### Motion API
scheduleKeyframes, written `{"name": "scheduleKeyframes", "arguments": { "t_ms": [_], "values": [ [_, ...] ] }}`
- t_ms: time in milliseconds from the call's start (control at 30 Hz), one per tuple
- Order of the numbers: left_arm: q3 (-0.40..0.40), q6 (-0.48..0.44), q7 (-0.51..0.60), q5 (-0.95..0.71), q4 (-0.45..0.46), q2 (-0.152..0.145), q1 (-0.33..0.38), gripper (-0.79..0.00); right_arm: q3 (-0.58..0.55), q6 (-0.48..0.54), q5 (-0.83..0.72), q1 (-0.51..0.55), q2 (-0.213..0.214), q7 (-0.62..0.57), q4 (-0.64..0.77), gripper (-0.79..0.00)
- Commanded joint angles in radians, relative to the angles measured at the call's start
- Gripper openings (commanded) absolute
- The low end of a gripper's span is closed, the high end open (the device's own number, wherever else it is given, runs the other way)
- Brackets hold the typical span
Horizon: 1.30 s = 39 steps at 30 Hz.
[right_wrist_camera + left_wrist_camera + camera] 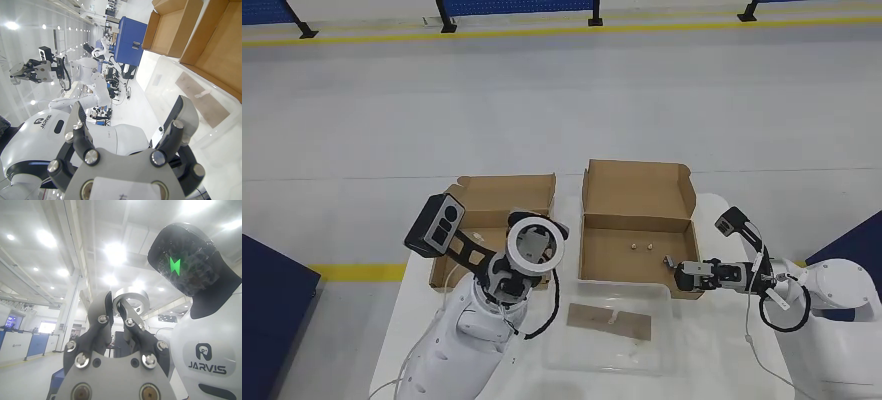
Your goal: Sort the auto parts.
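My left gripper (pixel 115 308) is raised off the table, pointing upward, and is shut on the rim of a metal ring (pixel 132 298), with one finger inside the ring and one outside. From above, the metal ring (pixel 537 245) hangs over the right side of the left cardboard box (pixel 504 188). My right gripper (pixel 128 106) stands open with nothing between its fingers, held near the clear plastic tray (pixel 160 75). In the top view the right gripper (pixel 670 266) is at the front right corner of the right cardboard box (pixel 635 195), which holds two small parts (pixel 640 244).
The clear plastic tray (pixel 582 345) lies at the table's front with a brown cardboard sheet (pixel 609 320) inside. A small pale part (pixel 202 93) lies on that cardboard sheet (pixel 208 108). Both boxes stand open, side by side, behind the tray.
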State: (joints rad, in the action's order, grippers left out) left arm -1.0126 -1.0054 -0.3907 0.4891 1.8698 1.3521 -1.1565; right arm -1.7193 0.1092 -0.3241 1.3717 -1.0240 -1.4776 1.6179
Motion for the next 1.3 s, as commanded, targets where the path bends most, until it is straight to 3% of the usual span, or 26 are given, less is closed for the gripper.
{"name": "scheduleKeyframes", "arguments": {
  "t_ms": [0,333,633,867,1033,1267],
  "values": [
    [-0.009,0.016,0.022,-0.005,0.008,-0.001,-0.01,-0.785,0.0,0.0,0.0,0.0,0.0,0.0,0.0,0.0],
    [-0.14,0.072,0.244,0.054,0.022,-0.034,-0.102,-0.785,0.0,0.0,0.0,0.0,0.0,0.0,0.0,0.0],
    [-0.294,0.163,0.499,0.083,0.057,-0.077,-0.24,-0.785,0.0,0.0,0.0,0.0,0.0,0.0,0.0,0.0],
    [-0.294,0.163,0.499,0.083,0.057,-0.077,-0.24,-0.785,0.0,0.0,0.0,0.0,0.0,0.0,0.0,0.0],
    [-0.315,0.256,0.568,0.145,0.068,-0.084,-0.258,-0.785,0.0,0.0,0.0,0.0,0.0,0.0,0.0,0.0],
    [-0.381,0.404,0.753,0.254,0.091,-0.104,-0.3,-0.785,0.0,0.0,0.0,0.0,0.0,0.0,0.0,0.0]
  ]
}}
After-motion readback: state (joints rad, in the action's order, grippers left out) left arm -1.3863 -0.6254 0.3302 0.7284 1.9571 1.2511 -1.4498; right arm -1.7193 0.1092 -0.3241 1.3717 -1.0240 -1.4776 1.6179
